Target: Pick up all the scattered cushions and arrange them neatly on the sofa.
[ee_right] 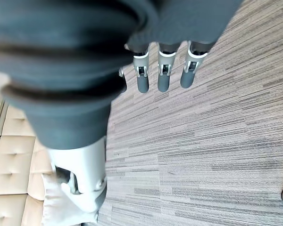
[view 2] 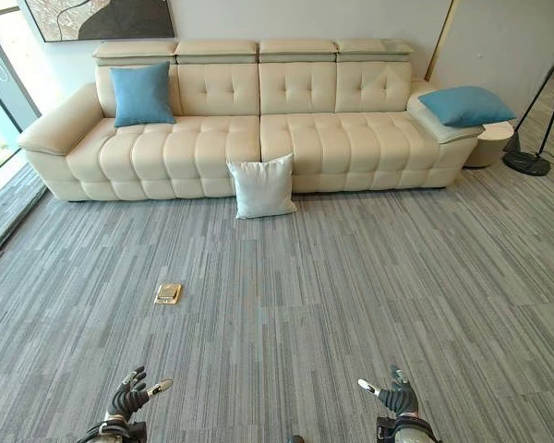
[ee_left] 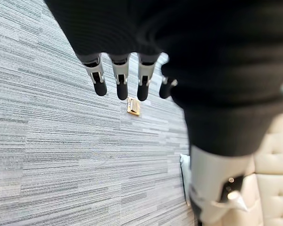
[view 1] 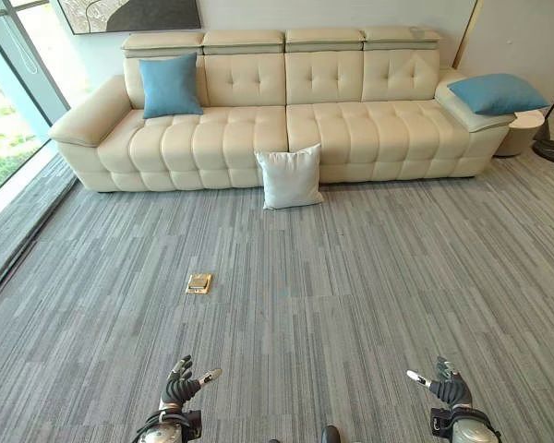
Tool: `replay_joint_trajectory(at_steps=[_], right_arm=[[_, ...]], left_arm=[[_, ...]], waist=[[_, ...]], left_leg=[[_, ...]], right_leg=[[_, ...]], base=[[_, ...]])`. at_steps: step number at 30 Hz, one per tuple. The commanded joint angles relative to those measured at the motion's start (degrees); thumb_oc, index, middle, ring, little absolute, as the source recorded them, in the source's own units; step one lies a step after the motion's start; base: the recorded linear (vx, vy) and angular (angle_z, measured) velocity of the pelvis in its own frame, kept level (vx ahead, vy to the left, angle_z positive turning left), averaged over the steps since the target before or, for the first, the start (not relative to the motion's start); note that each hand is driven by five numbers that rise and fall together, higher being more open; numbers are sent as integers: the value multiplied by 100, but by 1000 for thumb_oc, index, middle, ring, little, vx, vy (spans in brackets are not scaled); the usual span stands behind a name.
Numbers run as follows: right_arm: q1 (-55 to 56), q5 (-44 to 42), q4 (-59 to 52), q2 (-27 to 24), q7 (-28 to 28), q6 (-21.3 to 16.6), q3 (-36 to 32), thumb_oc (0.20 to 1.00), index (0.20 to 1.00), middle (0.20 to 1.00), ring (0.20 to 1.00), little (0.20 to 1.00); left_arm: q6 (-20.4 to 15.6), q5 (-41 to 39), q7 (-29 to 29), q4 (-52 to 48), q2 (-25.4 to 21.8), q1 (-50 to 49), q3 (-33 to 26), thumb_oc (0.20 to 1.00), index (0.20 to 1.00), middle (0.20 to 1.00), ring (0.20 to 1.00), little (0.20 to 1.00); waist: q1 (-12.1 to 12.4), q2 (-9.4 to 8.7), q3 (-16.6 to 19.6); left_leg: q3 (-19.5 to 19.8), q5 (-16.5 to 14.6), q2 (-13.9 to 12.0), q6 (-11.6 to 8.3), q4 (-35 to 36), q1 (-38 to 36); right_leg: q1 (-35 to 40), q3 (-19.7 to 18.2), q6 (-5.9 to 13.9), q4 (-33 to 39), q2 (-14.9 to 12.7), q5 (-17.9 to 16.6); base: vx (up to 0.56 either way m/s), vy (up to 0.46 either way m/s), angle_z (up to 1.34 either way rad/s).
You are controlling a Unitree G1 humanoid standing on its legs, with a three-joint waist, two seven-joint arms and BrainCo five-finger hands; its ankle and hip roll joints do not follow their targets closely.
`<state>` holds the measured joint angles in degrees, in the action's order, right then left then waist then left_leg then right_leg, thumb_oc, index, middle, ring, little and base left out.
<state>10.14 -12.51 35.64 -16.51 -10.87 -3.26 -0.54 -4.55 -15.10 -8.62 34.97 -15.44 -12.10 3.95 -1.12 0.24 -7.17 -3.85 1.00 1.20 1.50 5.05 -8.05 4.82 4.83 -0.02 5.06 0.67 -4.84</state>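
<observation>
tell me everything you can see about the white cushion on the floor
The square white fabric cushion looks plump and soft, with pointed corners and a slightly creased face. It stands upright on the grey striped carpet, leaning back against the front of the cream tufted leather sofa near its middle seam. Neither robot hand touches it.

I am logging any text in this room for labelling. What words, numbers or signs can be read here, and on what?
None can be read.
The gold floor plate on the carpet: any marking too small to tell.
The framed picture above the sofa: abstract shapes, no lettering visible.
</observation>
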Motion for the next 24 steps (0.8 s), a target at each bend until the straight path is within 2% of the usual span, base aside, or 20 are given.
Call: replay_joint_trajectory(at_steps=[1,13,24], right_arm=[[-176,-163,-107,-78,-90,-271,-169,1000,1000,1000,1000,1000],[-215,-116,-31,-25,-73,-206,3,1000,1000,1000,1000,1000],[-168,-69,-83,-26,-44,-170,37,1000,1000,1000,1000,1000]], left_arm=[[-148,18,-59,164,-96,273,-94,1000,1000,1000,1000,1000],[-114,59,-90,139,-32,298,55,1000,1000,1000,1000,1000],[-125,-235,60,4,-49,227,57,1000,1000,1000,1000,1000]], waist=[[-69,-65,22],[-51,-67,-2],[-56,-73,-64]], left_leg=[[70,-536,-140,-235,-5,-195],[109,-531,-117,-215,-5,-183],[129,-522,-126,-221,-5,-149]], right_leg=[[396,62,424,-6,-229,841],[408,90,430,-6,-246,836],[376,112,435,-6,-258,841]], base=[[0,0,0],[0,0,0],[0,0,0]])
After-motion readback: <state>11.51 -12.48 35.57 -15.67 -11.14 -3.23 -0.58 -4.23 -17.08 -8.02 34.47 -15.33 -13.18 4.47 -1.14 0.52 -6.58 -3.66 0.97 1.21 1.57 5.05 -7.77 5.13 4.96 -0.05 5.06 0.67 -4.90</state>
